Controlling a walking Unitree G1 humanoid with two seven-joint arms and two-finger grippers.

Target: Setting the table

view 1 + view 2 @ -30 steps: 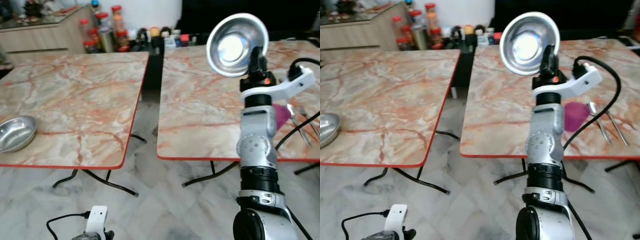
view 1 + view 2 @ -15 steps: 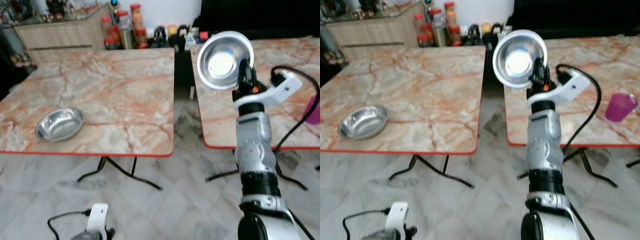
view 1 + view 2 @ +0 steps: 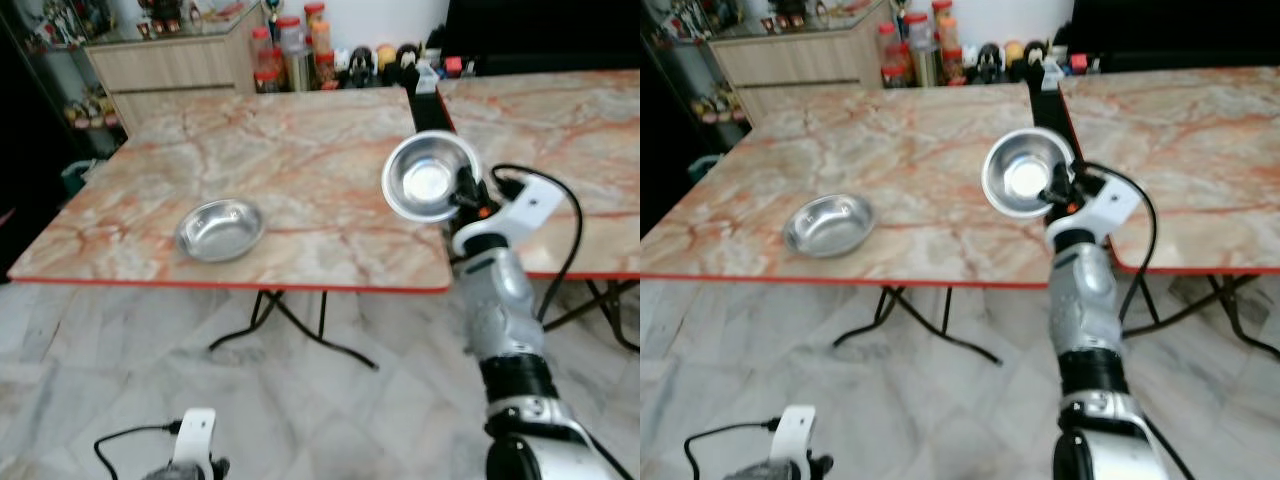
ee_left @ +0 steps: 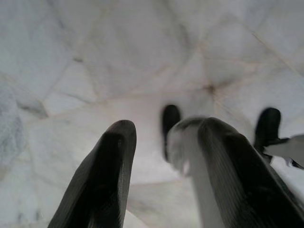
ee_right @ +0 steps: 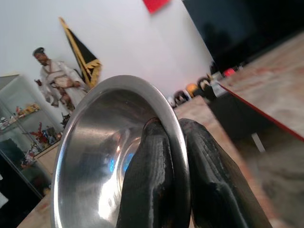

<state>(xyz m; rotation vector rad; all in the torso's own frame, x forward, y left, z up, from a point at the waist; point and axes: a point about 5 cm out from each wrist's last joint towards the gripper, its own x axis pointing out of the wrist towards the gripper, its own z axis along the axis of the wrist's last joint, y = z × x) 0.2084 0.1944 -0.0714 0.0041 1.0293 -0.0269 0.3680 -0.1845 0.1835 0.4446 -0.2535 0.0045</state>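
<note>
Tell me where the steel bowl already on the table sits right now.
The steel bowl rests upright on the left table, near its front edge, left of the second bowl pinched by the right tool.

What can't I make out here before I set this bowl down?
- Table edge behind the held bowl: hidden by the bowl and right gripper, eye views.
- Bottles beyond the table: too small to identify.
- Whitish object by the left gripper, left wrist view: blurred.
</note>
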